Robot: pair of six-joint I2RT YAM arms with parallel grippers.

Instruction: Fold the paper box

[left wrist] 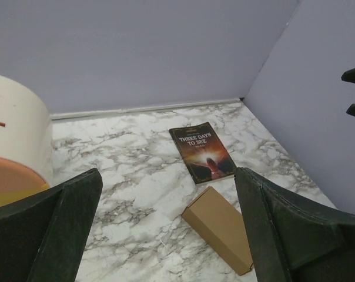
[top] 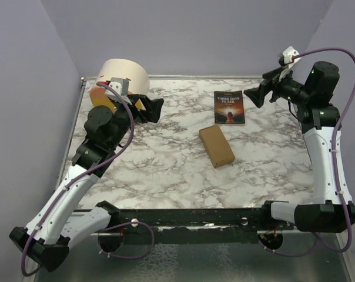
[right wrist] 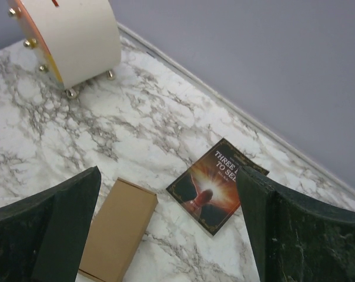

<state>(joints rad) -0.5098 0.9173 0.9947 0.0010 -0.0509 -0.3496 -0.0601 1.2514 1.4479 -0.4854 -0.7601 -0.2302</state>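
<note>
The paper box (top: pixel 217 145) is a plain brown cardboard block, closed into a small rectangular box, lying flat near the middle of the marble table. It also shows in the left wrist view (left wrist: pixel 220 227) and the right wrist view (right wrist: pixel 119 230). My left gripper (top: pixel 153 110) is open and empty, raised at the back left, well left of the box. My right gripper (top: pixel 255 96) is open and empty, raised at the back right, above and right of the box. Neither gripper touches the box.
A dark-covered paperback book (top: pixel 229 107) lies just behind the box. A big cream cylinder with an orange face (top: pixel 120 81) stands at the back left corner beside my left arm. Lilac walls close the table at back and sides.
</note>
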